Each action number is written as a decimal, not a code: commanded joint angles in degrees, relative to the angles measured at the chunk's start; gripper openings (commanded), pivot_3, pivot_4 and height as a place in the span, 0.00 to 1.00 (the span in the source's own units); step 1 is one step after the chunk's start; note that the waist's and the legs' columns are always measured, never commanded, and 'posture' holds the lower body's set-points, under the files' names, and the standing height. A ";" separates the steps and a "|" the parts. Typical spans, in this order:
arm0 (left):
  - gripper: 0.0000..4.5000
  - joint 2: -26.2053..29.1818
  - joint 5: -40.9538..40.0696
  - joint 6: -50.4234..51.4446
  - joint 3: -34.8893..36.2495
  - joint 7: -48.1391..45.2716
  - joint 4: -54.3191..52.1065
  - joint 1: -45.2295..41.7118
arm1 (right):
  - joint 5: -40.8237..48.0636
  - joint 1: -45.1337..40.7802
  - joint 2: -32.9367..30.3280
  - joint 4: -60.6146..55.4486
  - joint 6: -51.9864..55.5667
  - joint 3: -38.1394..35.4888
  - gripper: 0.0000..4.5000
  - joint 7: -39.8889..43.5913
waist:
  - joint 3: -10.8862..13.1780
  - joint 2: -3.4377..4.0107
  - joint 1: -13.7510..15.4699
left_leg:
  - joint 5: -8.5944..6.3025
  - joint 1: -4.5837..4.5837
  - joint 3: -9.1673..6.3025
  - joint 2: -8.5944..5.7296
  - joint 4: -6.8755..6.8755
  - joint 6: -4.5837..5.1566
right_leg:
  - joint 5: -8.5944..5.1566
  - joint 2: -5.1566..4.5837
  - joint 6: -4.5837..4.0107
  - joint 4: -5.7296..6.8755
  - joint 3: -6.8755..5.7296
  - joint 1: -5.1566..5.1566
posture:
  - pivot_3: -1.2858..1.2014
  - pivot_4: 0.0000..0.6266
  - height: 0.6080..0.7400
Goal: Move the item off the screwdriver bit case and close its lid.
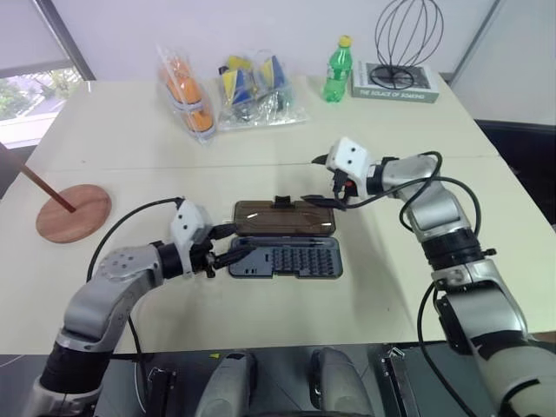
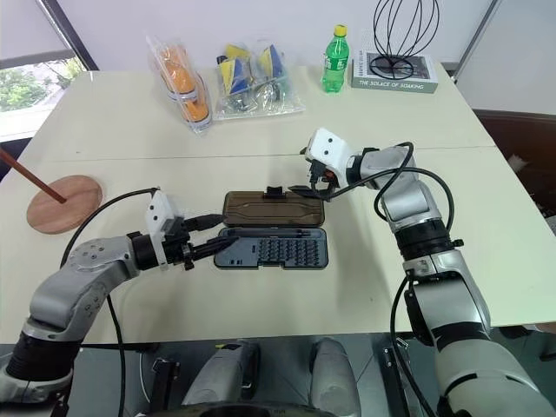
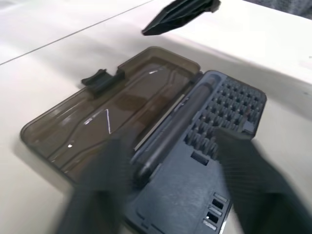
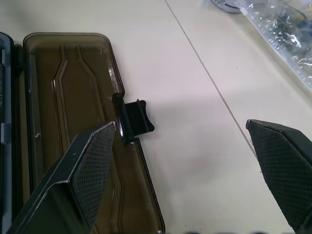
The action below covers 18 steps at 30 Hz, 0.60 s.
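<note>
A pale cream surface (image 1: pixel 287 321) fills the room in front of the robot, with a window off at its left and a book, a wire sculpture (image 1: pixel 407 39), a green bottle (image 1: pixel 338 68) and bags of snacks (image 1: pixel 230 91) lined up along the far side. The wooden stand (image 1: pixel 73 211) sits well apart from the work, near the left edge, its rod slanting up and away; it is off the case, so that half of the task looks done. In the middle lies the screwdriver bit case (image 1: pixel 287 259), open flat, dark tray nearer the robot. The lid (image 1: pixel 283 217) lies on the far side, latch tab pointing away. The left hand (image 1: pixel 228 255) is at the tray's left end, its fingers partly drawn in; whether they press it I cannot tell. The right hand (image 1: pixel 328 200) hovers spread wide just above the lid's right end. Closing is the step in hand: next, I judge, the right hand must get under the lid's far edge and swing it over the hinge while the left steadies the tray.
</note>
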 commanded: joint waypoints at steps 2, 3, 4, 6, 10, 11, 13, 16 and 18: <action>0.27 0.51 1.30 -2.43 -0.37 -1.28 -0.51 0.25 | 0.78 -0.22 -0.48 -2.36 -0.07 -0.47 1.00 -0.75 | 0.00 0.00 0.01 | 0.00 0.00 0.00 0.00 0.00 0.01 | 0.00 0.00 0.00 0.00 0.00 0.00 | 0.52 0.24 1.00; 0.27 0.43 1.31 -2.54 -0.37 -1.52 -0.46 0.24 | 0.78 -0.23 -0.48 -2.33 -0.08 -0.42 1.00 -0.79 | 0.00 0.00 0.01 | 0.00 0.00 0.00 0.00 0.00 0.01 | 0.00 0.00 0.00 0.00 0.00 0.00 | 0.52 0.24 1.00; 0.27 0.37 1.31 -2.68 -0.37 -1.78 -0.40 0.25 | 0.79 -0.23 -0.47 -2.36 -0.07 -0.38 1.00 -0.82 | 0.00 0.00 0.01 | 0.00 0.00 0.00 0.00 0.00 0.01 | 0.00 0.00 0.00 0.00 0.00 0.00 | 0.52 0.24 1.00; 0.15 0.28 1.46 -2.93 -0.40 -2.00 -0.30 0.23 | 0.84 -0.19 -0.41 -2.62 0.06 -0.28 1.00 -0.83 | 0.00 0.00 0.01 | -0.01 0.00 0.00 0.00 0.00 0.01 | 0.00 0.00 0.00 0.00 0.00 0.00 | 0.52 0.24 1.00; 0.01 0.04 1.98 -3.14 -0.74 -2.28 -0.20 0.09 | 0.90 -0.28 -0.47 -2.59 -0.01 -0.21 1.00 -0.80 | 0.00 0.00 0.01 | -0.01 0.00 0.00 0.00 0.00 0.01 | 0.00 0.00 0.00 0.00 0.00 0.00 | 0.52 0.24 1.00; 0.01 0.02 2.06 -3.18 -0.84 -2.44 -0.16 0.09 | 0.89 -0.30 -0.47 -2.56 -0.04 -0.20 1.00 -0.83 | 0.00 0.00 0.01 | -0.01 0.00 0.00 0.00 0.00 0.02 | 0.00 0.00 0.00 0.00 0.00 0.00 | 0.52 0.24 1.00; 0.01 0.05 3.20 -3.63 -2.10 -2.96 0.64 0.01 | 0.70 -0.55 -0.44 -2.25 -0.31 -0.11 1.00 -0.99 | 0.00 0.00 0.03 | -0.01 0.00 0.00 0.00 0.00 0.02 | 0.00 0.00 0.00 0.00 0.00 0.00 | 0.52 0.24 1.00; 0.01 0.29 4.87 -4.34 -4.14 -3.72 2.11 -0.24 | 0.52 -0.95 -0.45 -1.54 -0.71 -0.05 1.00 -1.10 | 0.00 0.00 -0.01 | -0.01 0.00 0.00 0.00 0.00 0.02 | 0.00 0.00 0.00 0.00 0.00 0.00 | 0.52 0.24 1.00; 0.01 0.44 5.94 -4.66 -5.69 -4.37 3.21 -0.18 | 0.26 -1.25 -0.43 -0.73 -0.90 0.03 1.00 -1.38 | 0.00 0.00 -0.02 | -0.01 0.00 0.00 0.00 0.00 0.03 | 0.00 0.01 0.00 0.00 0.00 0.00 | 0.52 0.24 1.00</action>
